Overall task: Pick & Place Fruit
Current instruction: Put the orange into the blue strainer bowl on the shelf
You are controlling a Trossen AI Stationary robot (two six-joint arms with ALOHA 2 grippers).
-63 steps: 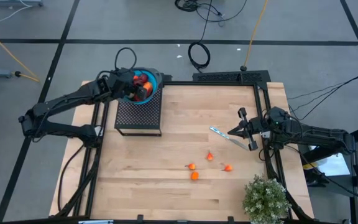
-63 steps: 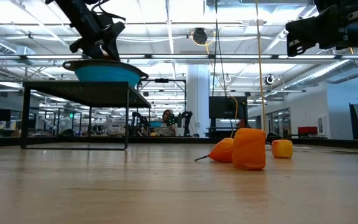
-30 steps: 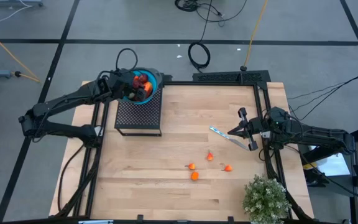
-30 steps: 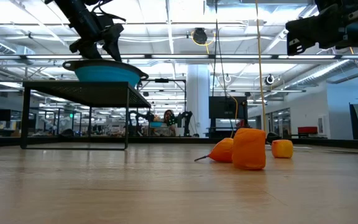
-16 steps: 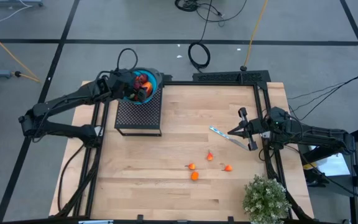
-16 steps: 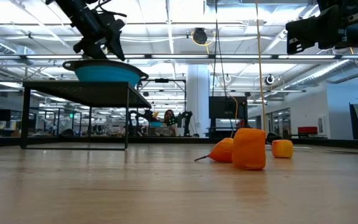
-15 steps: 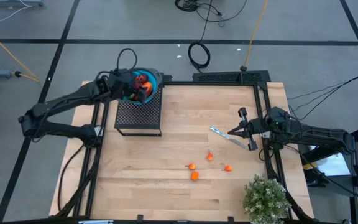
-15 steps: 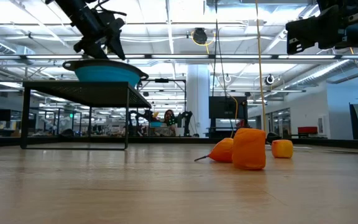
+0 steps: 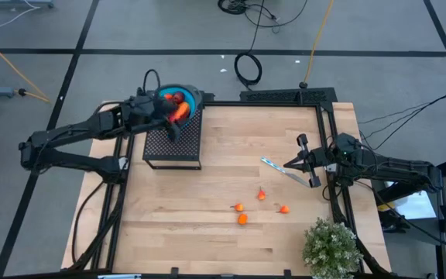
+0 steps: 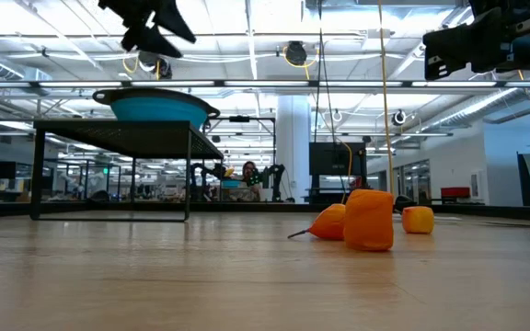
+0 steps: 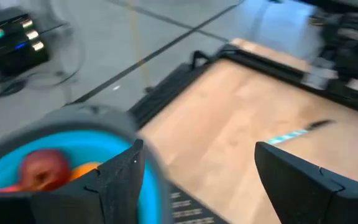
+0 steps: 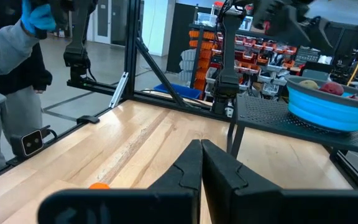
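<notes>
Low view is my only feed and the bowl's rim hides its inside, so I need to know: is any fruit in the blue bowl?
Observer: Yes. The high view shows red and orange fruit inside the blue bowl.
Operator: Is the left hand carrying anything?
Observer: No. The left wrist view shows the left hand open and empty.
Operator: And the right hand?
Observer: The right hand is shut near the table's right edge, beside a thin silvery-blue utensil.

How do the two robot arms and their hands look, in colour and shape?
Both arms are dark, slim and jointed, with black cables running along them. The left hand has two broad, black, angular fingers. The right hand has the same black fingers, tapering to points.
</notes>
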